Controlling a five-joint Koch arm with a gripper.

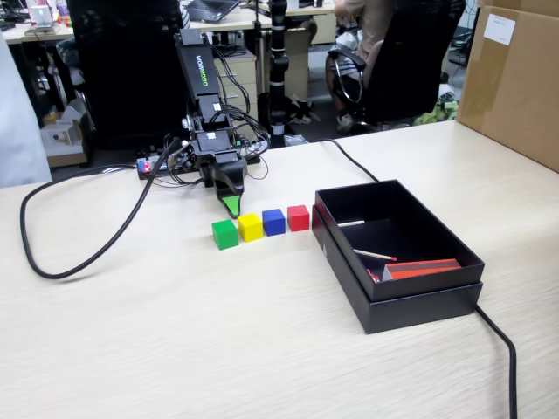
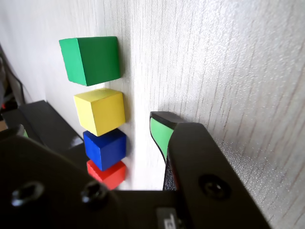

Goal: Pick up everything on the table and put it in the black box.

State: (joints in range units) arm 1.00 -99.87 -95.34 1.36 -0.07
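Cubes — green cube (image 1: 224, 234), yellow cube (image 1: 251, 227), blue cube (image 1: 273, 222) and red cube (image 1: 298, 217) — sit in a tight row on the table (image 1: 175, 332), just beside the black box (image 1: 397, 253), all still outside it. In the fixed view the gripper (image 1: 230, 202) hangs just behind the green and yellow ones, holding nothing; only one green-tipped jaw shows in either view, so whether it is open I cannot tell. The likely risk is crowding — a jaw coming down between neighbours so close could nudge the next cube or pinch two at once.
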